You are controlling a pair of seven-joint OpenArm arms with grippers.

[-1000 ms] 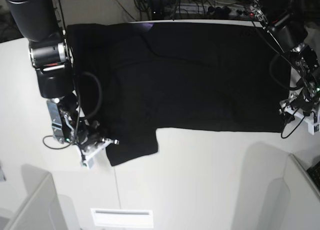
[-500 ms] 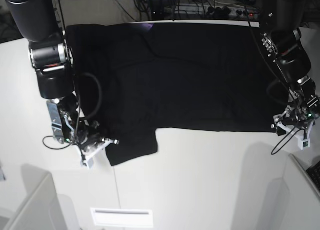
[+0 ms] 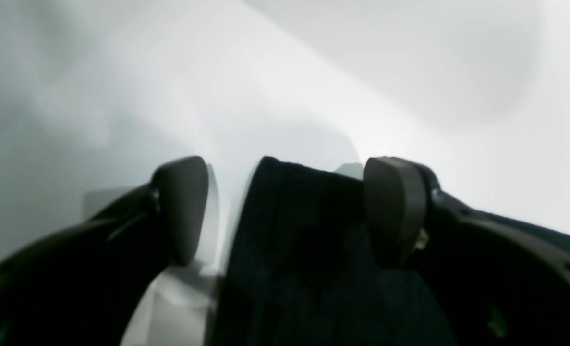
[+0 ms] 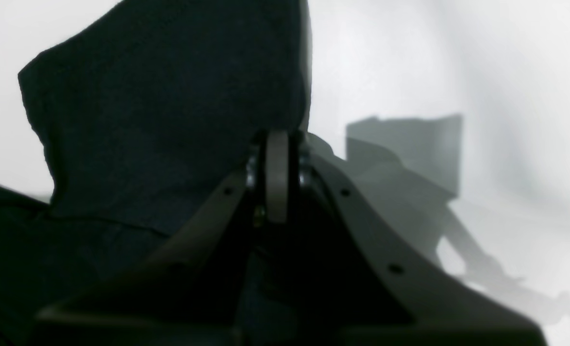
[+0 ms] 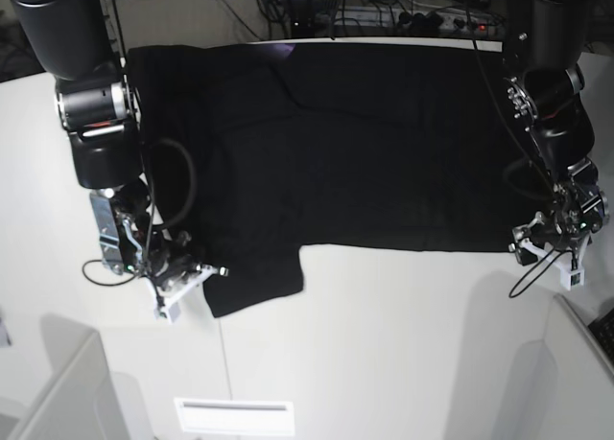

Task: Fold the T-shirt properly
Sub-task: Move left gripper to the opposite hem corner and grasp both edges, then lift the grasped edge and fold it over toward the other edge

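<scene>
Where base view gives you one shirt [image 5: 365,143] flat on table [image 5: 384,344], only wrist views show grip: left gripper [image 3: 285,211] spread around hem corner, right gripper [image 4: 277,178] pinched on sleeve. Two arms.

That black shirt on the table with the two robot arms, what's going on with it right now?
A large black cloth T-shirt lies spread flat on the white table, not yet folded. The right gripper is shut on the edge of the near sleeve at one end. At the other end, the left gripper is open at the shirt's bottom corner, with the cloth edge between its fingers but not yet pinched. It looks like both arms are setting up for a first fold.
</scene>
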